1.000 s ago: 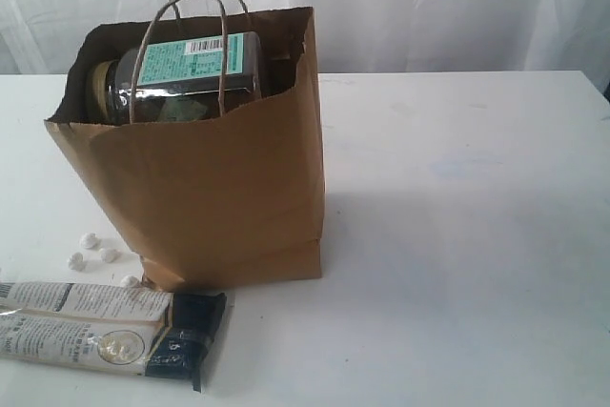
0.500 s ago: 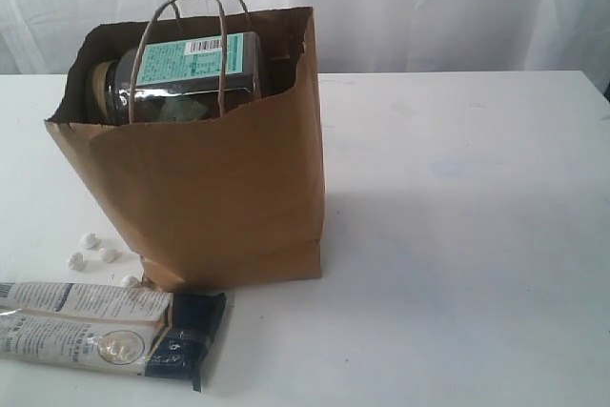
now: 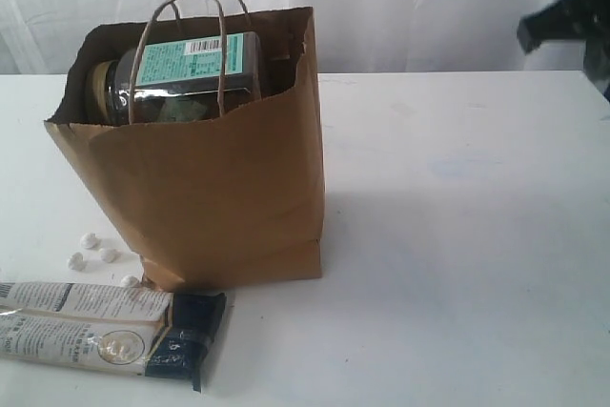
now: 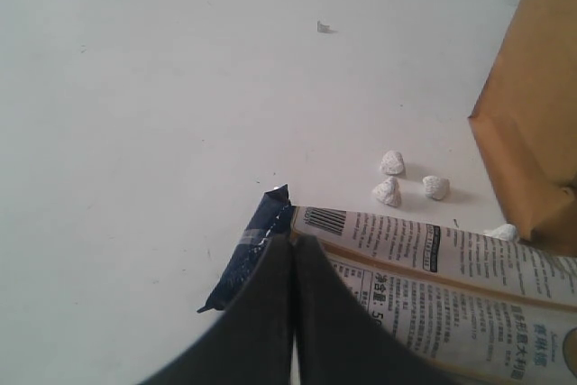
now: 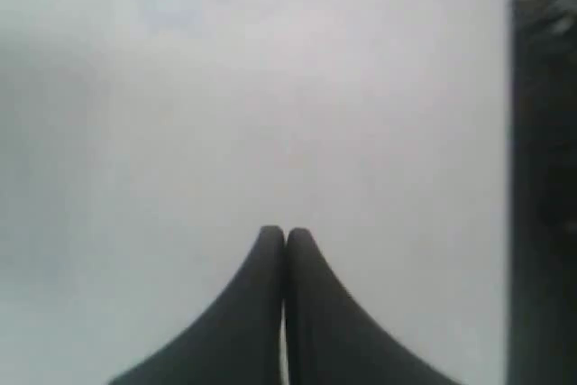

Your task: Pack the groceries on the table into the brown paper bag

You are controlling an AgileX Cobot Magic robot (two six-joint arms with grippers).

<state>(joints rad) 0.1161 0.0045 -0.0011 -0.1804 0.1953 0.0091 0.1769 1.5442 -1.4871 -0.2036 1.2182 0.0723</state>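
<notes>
The brown paper bag (image 3: 205, 173) stands on the white table (image 3: 457, 235) left of centre, and its corner (image 4: 532, 142) shows in the left wrist view. A clear jar (image 3: 181, 78) with a teal label lies on its side in the bag's mouth. The long white-black twin packet (image 3: 105, 329) lies flat in front of the bag. My left gripper (image 4: 293, 242) is shut and empty, over the packet's (image 4: 433, 268) dark end. My right gripper (image 5: 285, 233) is shut, empty, above bare table; its blurred arm (image 3: 567, 16) shows at the upper right edge.
Several small white lumps (image 3: 95, 253) lie on the table beside the bag's left foot, also seen as white lumps (image 4: 406, 185) near the packet. The bag's twine handles (image 3: 186, 7) stick up. A dark edge (image 5: 545, 169) borders the table on one side.
A dark gripper above the bag one second ago has moved to the upper right edge. Bag, jar and packet have not moved.
</notes>
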